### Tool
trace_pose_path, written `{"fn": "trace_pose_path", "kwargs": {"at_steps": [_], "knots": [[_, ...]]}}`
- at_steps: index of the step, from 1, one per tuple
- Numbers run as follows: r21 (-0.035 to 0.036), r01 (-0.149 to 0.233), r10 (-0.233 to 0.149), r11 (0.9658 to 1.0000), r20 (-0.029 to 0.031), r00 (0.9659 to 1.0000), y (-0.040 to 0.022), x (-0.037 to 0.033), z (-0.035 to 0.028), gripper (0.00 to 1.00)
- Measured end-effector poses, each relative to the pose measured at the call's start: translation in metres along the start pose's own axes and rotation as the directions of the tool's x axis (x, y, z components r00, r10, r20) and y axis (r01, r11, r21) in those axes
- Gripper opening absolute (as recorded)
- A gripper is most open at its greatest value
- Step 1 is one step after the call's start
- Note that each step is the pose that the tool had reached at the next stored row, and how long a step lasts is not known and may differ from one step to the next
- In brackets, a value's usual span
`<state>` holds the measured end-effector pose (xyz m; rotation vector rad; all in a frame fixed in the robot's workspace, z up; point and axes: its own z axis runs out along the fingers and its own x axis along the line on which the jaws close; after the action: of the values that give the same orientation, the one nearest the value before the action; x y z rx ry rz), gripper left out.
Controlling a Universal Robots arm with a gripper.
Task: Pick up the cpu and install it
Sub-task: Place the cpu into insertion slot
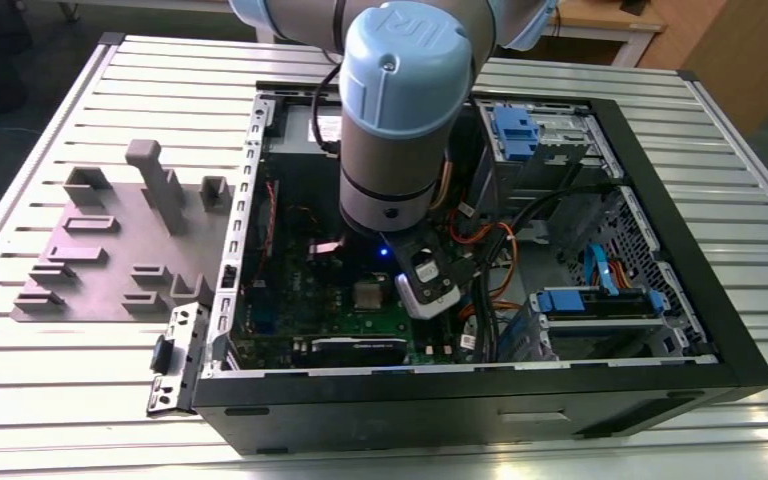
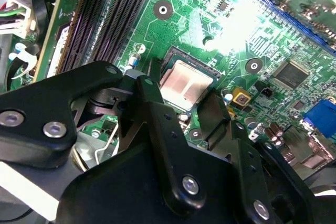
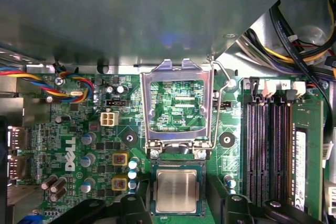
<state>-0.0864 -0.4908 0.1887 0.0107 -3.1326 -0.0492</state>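
Robot gripper [image 3: 184, 204] hangs low inside the computer case [image 1: 491, 412], its two black fingers [image 3: 137, 208] spread wide, one on either side of the single cpu [image 3: 177, 192], gripping nothing. The cpu lies flat in its socket on the green motherboard [image 3: 79, 129], silver top up. Just beside it, one metal socket frame [image 3: 177, 72] stands swung open. Two yellow square parts [image 3: 119, 158] sit nearby. In the exterior view the case rests on a slatted table [image 1: 758, 200], with one gray fixture plate [image 1: 117, 250] at the exterior view's left.
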Motion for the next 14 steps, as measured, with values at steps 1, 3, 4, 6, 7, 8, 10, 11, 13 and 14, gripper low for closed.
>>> {"fn": "trace_pose_path", "kwargs": {"at_steps": [1, 3, 4, 6, 7, 8, 10, 11, 13, 14], "knots": [[0.0001, 0.000, 0.000, 1.0000, 0.0000, 1.0000, 0.0000, -0.0006, 0.0000, 0.55], [0.0001, 0.000, 0.000, 1.0000, 0.0000, 1.0000, 0.0000, -0.0008, 0.0000, 0.55], [0.0001, 0.000, 0.000, 1.0000, 0.0000, 1.0000, 0.0000, -0.0009, -0.0001, 0.55], [0.0001, 0.000, 0.000, 1.0000, 0.0000, 1.0000, 0.0000, -0.0010, 0.0000, 0.55], [0.0001, 0.000, 0.000, 1.0000, 0.0000, 1.0000, 0.0000, -0.0010, 0.0000, 0.55], [0.0000, 0.000, 0.000, 1.0000, 0.0000, 1.0000, 0.0000, -0.0010, -0.0001, 0.55], [0.0002, 0.000, 0.000, 1.0000, 0.0000, 1.0000, 0.0000, -0.0010, -0.0009, 0.55], [0.0002, 0.000, 0.000, 1.0000, 0.0000, 1.0000, 0.0000, -0.0010, -0.0014, 0.55], [-0.0003, 0.000, 0.000, 1.0000, 0.0002, 1.0000, 0.0001, -0.0010, -0.0018, 0.55], [-0.0003, 0.000, 0.000, 1.0000, 0.0002, 1.0000, 0.0001, -0.0010, -0.0018, 0.55]]}}
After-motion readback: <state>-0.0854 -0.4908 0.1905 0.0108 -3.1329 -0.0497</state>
